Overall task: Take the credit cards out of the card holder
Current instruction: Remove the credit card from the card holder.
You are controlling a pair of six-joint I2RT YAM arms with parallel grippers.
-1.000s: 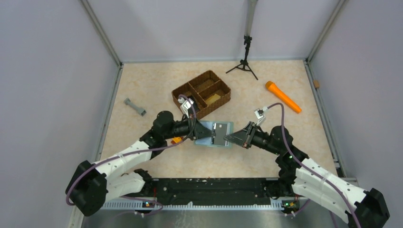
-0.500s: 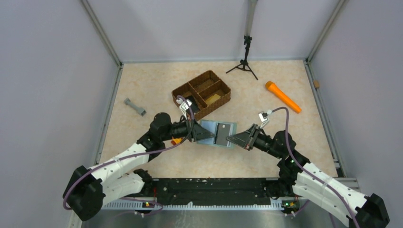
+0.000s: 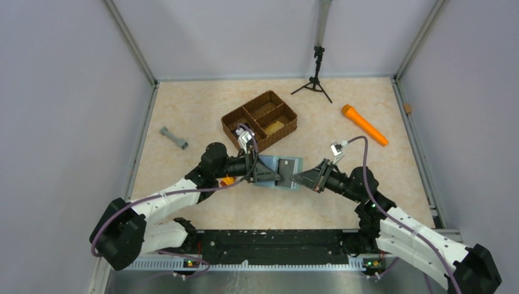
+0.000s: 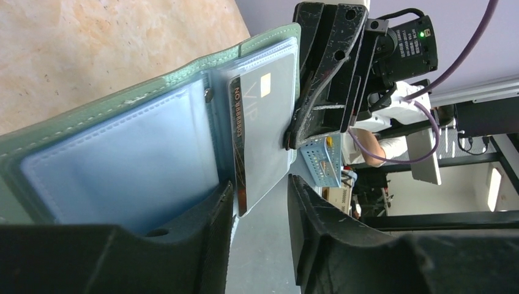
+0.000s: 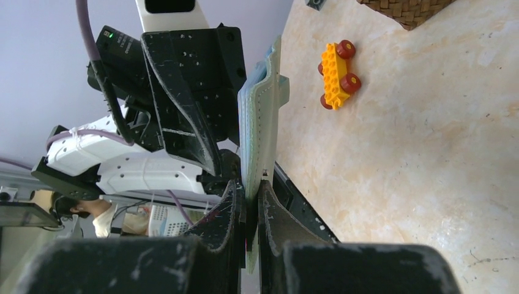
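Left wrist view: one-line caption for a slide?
Left gripper open at the edge of the silver credit card in the unfolded card holder, which the right gripper clamps.

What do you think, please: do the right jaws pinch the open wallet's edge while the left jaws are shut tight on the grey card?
Not quite: the left wrist view shows the left jaws standing open, either side of the grey card's corner. The right jaws do pinch the wallet's edge.
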